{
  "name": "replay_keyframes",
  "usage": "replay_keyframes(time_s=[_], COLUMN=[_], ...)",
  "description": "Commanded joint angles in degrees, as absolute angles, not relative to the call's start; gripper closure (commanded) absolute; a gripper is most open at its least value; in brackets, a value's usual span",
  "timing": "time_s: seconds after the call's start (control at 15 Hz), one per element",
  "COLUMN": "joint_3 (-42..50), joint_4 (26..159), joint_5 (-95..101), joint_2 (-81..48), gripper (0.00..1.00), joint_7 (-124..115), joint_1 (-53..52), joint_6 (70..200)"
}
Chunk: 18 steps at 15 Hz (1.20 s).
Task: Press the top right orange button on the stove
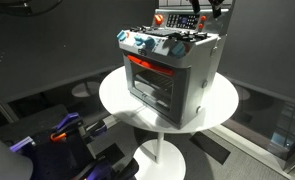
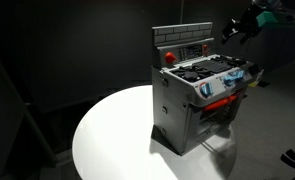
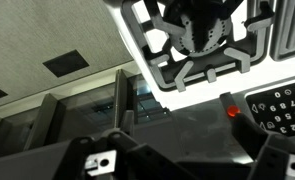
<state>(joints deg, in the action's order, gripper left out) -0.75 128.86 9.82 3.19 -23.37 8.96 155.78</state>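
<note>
Wrist view | orange button point(image 3: 230, 110) on back panel, beside keypad point(image 3: 277, 108), just past burner grate point(image 3: 199, 62) | in both exterior views button point(image 2: 168, 56) at panel's end on stove point(image 2: 187, 115), stove on round white table point(image 2: 107, 135) | gripper point(image 2: 238, 28) in air above stove's far side, apart from button | opening: cannot tell, nothing seen held

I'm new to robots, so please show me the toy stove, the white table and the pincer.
toy stove point(image 1: 152, 85): in an exterior view, on the oven door.
white table point(image 2: 112, 130): in an exterior view, on its bare top.
pincer point(image 2: 233, 30): in an exterior view, between its fingertips.
</note>
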Motion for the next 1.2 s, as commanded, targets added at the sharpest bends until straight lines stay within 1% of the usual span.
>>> replay_keyframes(time_s=[0.0,1.13], joint_3=[0.69,4.04], joint_4=[125.11,116.68], joint_5=[10.05,8.35], joint_2=[-0.54,-9.25], gripper=[0.00,0.00], joint_7=[-24.66,-23.58], joint_1=[7.55,2.43], joint_6=[155.79,155.36])
